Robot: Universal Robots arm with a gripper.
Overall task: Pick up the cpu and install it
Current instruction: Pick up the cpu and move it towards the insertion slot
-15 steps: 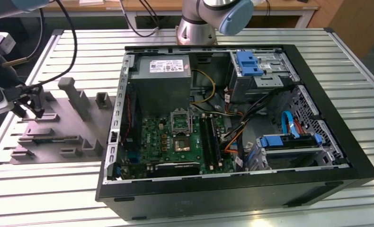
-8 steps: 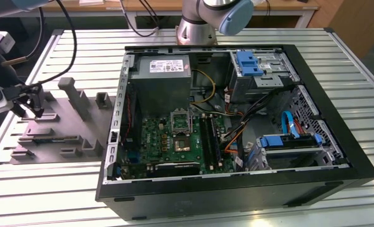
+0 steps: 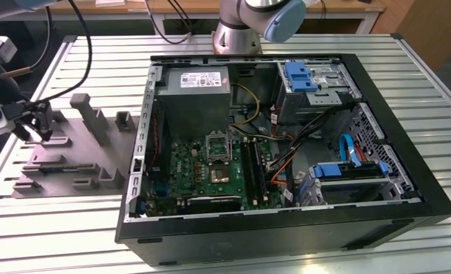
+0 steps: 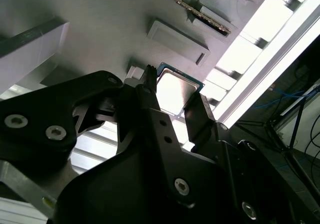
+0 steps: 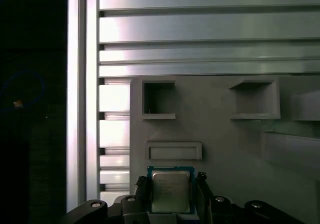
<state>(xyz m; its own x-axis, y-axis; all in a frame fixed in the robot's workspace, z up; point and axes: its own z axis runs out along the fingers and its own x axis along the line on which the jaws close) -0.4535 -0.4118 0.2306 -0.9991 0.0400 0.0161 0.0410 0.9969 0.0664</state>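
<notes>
The cpu [image 5: 171,191] is gripped edge to edge by the gripper [image 4: 173,92] fingers [image 4: 155,114] over the grey fixture plate [image 5: 220,149] (pick-up step, judging by position); a firm, level hold is called for.

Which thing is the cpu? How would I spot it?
Find the grey plate beside the big open computer case. Where the gripper hangs over it is the cpu. It is the only flat silvery square among plain grey blocks.

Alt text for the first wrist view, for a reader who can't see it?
A silvery square cpu sits framed by the black gripper, over a grey fixture plate with rectangular pockets. A slatted metal table lies beyond.
</notes>
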